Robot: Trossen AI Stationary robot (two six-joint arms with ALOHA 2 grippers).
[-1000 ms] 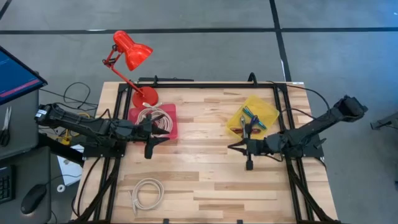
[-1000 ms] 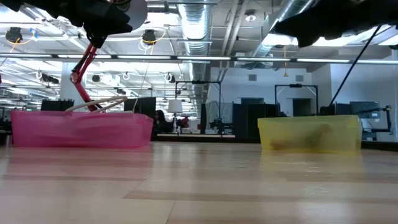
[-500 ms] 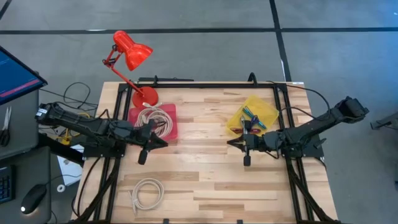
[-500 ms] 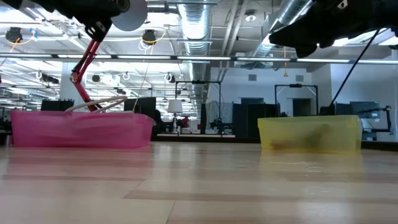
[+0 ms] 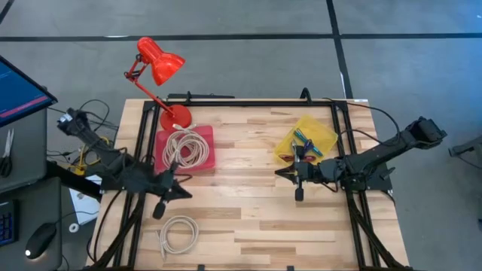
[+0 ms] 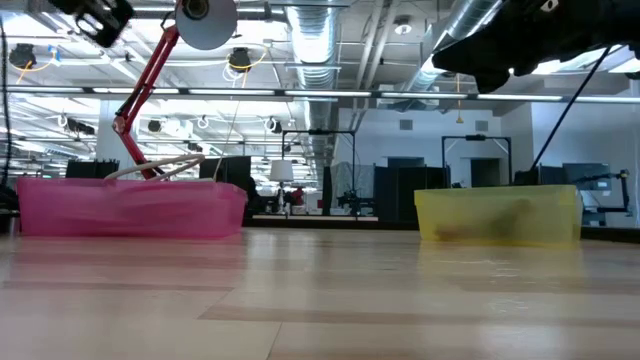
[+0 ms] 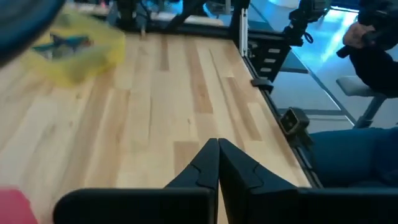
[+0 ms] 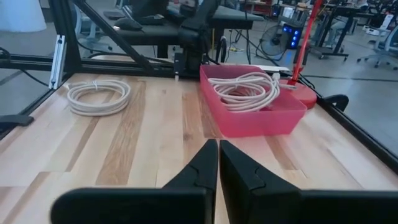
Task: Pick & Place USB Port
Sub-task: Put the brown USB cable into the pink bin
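Note:
A coiled white cable lies in the pink tray at the table's far left. A second white coil lies on the wood near the front edge. I cannot make out a USB port as such. My left gripper hovers shut and empty between the tray and the loose coil; its fingertips meet with nothing between them. My right gripper is shut and empty near the table's middle, just in front of the yellow bin.
A red desk lamp stands behind the pink tray, its base beside it. The yellow bin holds several colourful small items. Black frame rails run along both table sides. A seated person shows beyond the table's edge.
My left gripper has drawn back from over the pink tray toward the table's near-left, and its fingers have shut on nothing. The white coil stays in the tray, now fully uncovered.

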